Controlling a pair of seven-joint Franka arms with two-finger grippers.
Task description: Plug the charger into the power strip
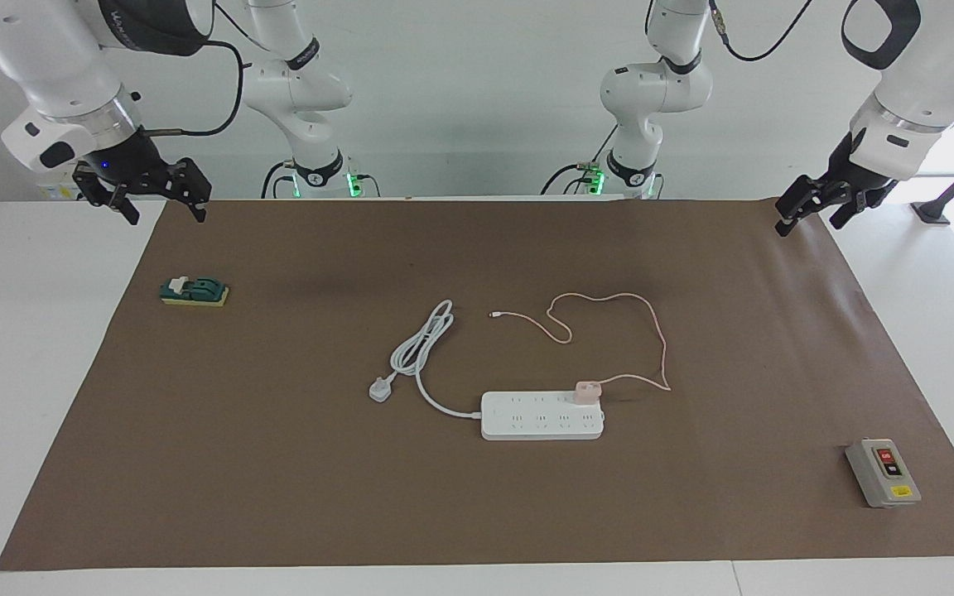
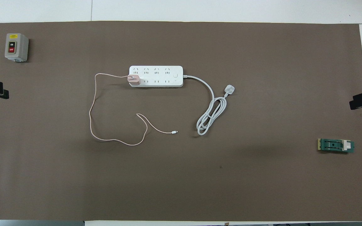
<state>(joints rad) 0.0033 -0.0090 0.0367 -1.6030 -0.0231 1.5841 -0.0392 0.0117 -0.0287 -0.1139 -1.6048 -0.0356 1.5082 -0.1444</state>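
Long flat white power strip (image 1: 542,415) lies mid-mat; small pale pink cube charger (image 1: 587,391) sits in its end socket toward the left arm, prongs hidden. Left gripper (image 1: 811,209) and right gripper (image 1: 161,203) hang spread, empty, over the mat's side edges, mostly cut off overhead.

Charger (image 1: 587,391) prongs hidden in the power strip (image 1: 542,415); both grippers cut off overhead

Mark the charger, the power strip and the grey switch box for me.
charger (image 1: 587,391): facing view, on the pink cube's top.
power strip (image 1: 527,418): facing view, on its bare white top face.
grey switch box (image 2: 16,47): overhead view, beside its red button.
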